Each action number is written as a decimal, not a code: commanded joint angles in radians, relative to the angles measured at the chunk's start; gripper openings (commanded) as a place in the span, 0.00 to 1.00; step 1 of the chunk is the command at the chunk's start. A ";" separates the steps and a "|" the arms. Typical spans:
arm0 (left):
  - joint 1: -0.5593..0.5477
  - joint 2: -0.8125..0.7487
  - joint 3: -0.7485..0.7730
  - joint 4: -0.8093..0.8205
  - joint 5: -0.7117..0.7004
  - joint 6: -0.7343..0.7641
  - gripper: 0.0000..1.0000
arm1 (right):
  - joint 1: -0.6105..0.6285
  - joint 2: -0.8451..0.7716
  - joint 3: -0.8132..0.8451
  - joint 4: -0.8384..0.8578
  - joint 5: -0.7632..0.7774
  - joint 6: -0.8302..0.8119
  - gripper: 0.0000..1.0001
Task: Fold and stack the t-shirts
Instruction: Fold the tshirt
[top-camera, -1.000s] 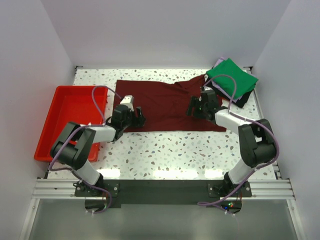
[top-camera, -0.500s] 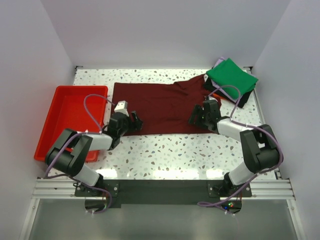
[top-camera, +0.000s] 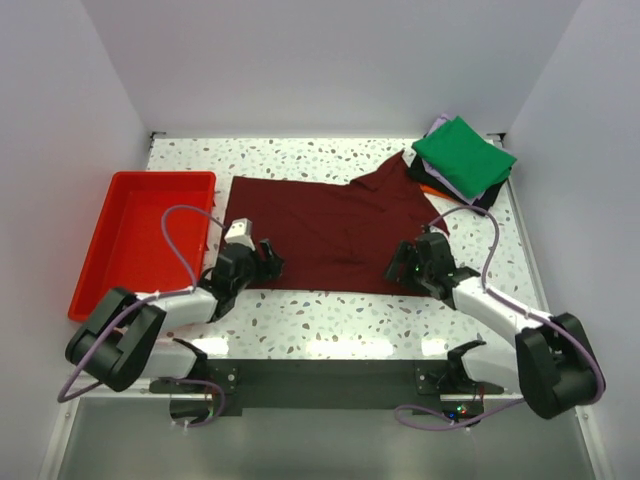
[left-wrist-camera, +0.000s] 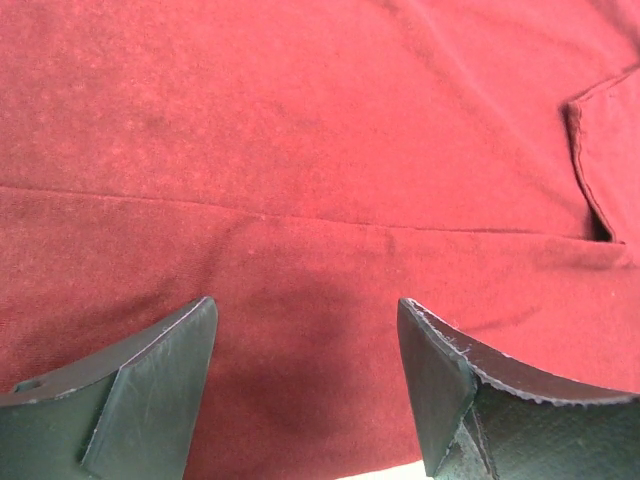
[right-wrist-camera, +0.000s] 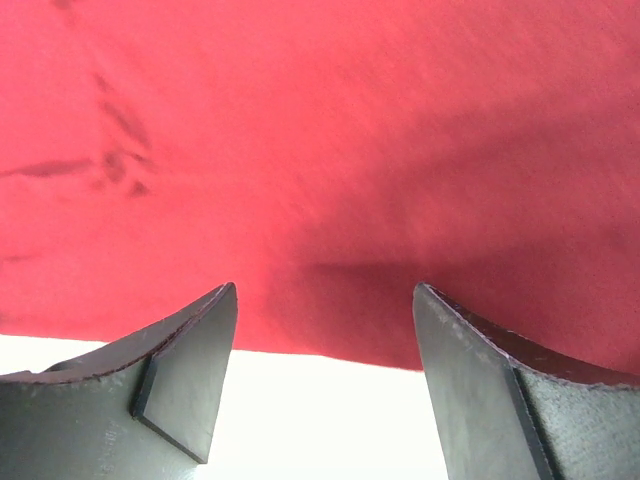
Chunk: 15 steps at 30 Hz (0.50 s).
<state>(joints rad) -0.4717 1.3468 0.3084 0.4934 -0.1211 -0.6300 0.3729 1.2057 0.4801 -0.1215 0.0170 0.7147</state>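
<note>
Top external view: bright green folded cloth square topping the finished stack at far right, large dark maroon t-shirt flat on the speckled bench, yet to fold, left fingers and right fingers released over its near hem.

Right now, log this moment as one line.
maroon t-shirt: spread | left fingers: open, near hem | right fingers: open, near hem | green t-shirt: folded, far right
</note>
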 joint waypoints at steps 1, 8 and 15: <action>-0.019 -0.070 -0.040 -0.111 -0.049 -0.028 0.78 | 0.000 -0.092 -0.017 -0.168 0.049 0.023 0.75; -0.030 -0.235 0.000 -0.200 -0.091 -0.016 0.79 | 0.000 -0.196 0.078 -0.234 0.078 -0.046 0.77; -0.030 -0.116 0.125 -0.102 -0.091 0.059 0.80 | -0.002 -0.063 0.172 -0.058 0.100 -0.142 0.77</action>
<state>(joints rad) -0.4946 1.1637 0.3527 0.3275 -0.1890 -0.6228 0.3729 1.0851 0.5983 -0.2932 0.0875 0.6357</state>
